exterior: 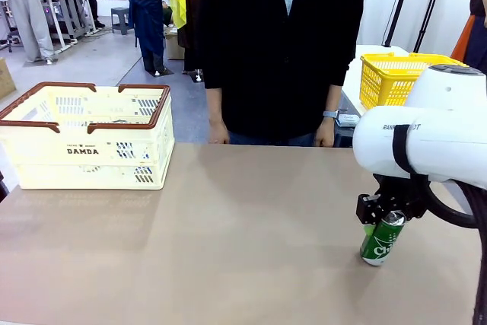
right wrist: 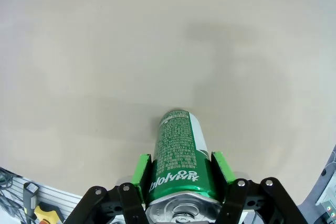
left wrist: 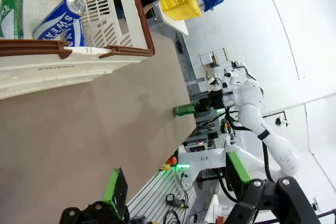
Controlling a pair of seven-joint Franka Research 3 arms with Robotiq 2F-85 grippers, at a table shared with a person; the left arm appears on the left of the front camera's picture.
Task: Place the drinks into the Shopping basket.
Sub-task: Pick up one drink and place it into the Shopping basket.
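Right gripper (right wrist: 181,179) pads flank green can (right wrist: 178,153) at lower right of front frame, jaws narrowed onto it; confirm firm grip before lifting toward basket (exterior: 46,138) upper left; left gripper (left wrist: 176,184) wide open, empty

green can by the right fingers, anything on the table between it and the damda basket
Nothing: front view shows bare table between green can and basket.

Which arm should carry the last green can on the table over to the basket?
Right. Its gripper already has its jaws around the green can, pads at both sides. The left gripper hangs open and empty near the Shopping basket.
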